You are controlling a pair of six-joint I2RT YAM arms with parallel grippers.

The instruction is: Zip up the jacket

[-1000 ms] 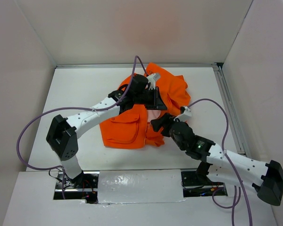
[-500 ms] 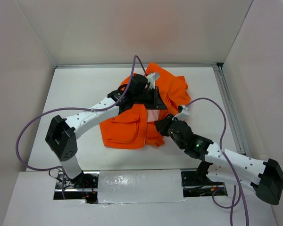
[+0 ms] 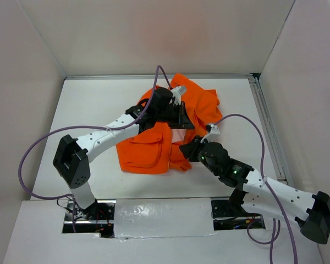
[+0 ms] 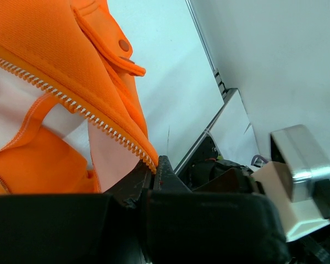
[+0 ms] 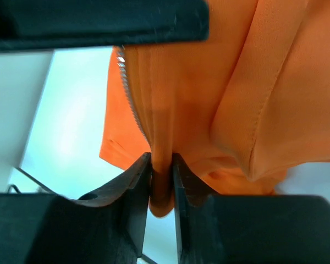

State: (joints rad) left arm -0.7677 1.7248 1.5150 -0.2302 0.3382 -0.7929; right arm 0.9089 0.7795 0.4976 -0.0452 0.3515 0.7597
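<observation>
The bright orange jacket [image 3: 201,104] lies crumpled at the table's middle, front partly open, pale lining [image 3: 179,135] showing. My left gripper [image 3: 182,116] is shut on the jacket's zipper edge; in the left wrist view its fingertips [image 4: 154,168] pinch the end of the pale zipper teeth [image 4: 71,104]. My right gripper [image 3: 188,149] is shut on a fold of the orange fabric [image 5: 162,181] at the jacket's lower front, next to the other zipper row [image 5: 127,93]. A flap pocket [image 3: 148,140] lies on the left panel.
White enclosure walls stand round the table [image 3: 88,110]. A metal rail [image 3: 267,126] runs along the right edge. Purple cables [image 3: 41,140] loop from both arms. A snap button flap [image 4: 118,47] shows in the left wrist view.
The right gripper has narrowed from wide open about the fabric fold. The left gripper and the jacket's upper part have stayed nearly still.
</observation>
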